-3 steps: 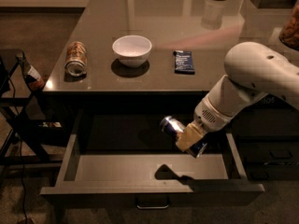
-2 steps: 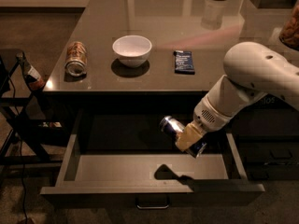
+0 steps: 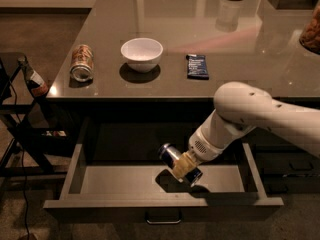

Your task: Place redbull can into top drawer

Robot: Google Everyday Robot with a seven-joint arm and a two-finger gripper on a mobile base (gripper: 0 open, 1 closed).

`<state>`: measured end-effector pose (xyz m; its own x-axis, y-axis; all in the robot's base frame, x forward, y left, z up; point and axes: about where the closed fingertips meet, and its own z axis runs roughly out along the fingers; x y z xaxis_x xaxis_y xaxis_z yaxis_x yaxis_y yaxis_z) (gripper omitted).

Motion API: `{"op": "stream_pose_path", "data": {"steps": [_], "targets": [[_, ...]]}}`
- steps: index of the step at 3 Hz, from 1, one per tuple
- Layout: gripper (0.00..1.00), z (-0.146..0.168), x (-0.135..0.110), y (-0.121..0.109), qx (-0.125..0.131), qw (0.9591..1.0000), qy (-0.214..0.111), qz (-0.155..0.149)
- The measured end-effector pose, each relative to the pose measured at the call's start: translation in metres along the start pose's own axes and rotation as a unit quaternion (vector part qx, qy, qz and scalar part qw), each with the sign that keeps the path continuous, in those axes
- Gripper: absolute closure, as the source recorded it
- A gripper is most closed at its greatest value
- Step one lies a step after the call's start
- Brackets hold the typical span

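Observation:
The top drawer [image 3: 150, 204] is pulled open below the counter, its grey floor bare at the left. My gripper [image 3: 183, 167] reaches down from the right into the drawer's right half. It is shut on the redbull can [image 3: 173, 156], a slim blue-and-silver can held tilted, silver end up to the left, its lower end close to the drawer floor. A dark shadow lies beneath it.
On the counter [image 3: 240, 69] lie an orange-brown can [image 3: 82, 62] on its side, a white bowl [image 3: 142, 53] and a flat dark-blue packet [image 3: 197, 66]. A dark chair frame [image 3: 22, 129] stands at the left. Smaller dark drawers [image 3: 295, 166] are at the right.
The gripper has lowered the can deeper into the drawer, closer to its floor.

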<state>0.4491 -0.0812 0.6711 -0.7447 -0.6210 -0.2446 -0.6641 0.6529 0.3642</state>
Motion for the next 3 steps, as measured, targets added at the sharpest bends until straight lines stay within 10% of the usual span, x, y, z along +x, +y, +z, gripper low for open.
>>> {"op": "stream_pose_path", "data": {"steps": [3], "targets": [[1.0,0.057,-0.043,-0.012,-0.006,0.9998,-0.016,-0.007]]}}
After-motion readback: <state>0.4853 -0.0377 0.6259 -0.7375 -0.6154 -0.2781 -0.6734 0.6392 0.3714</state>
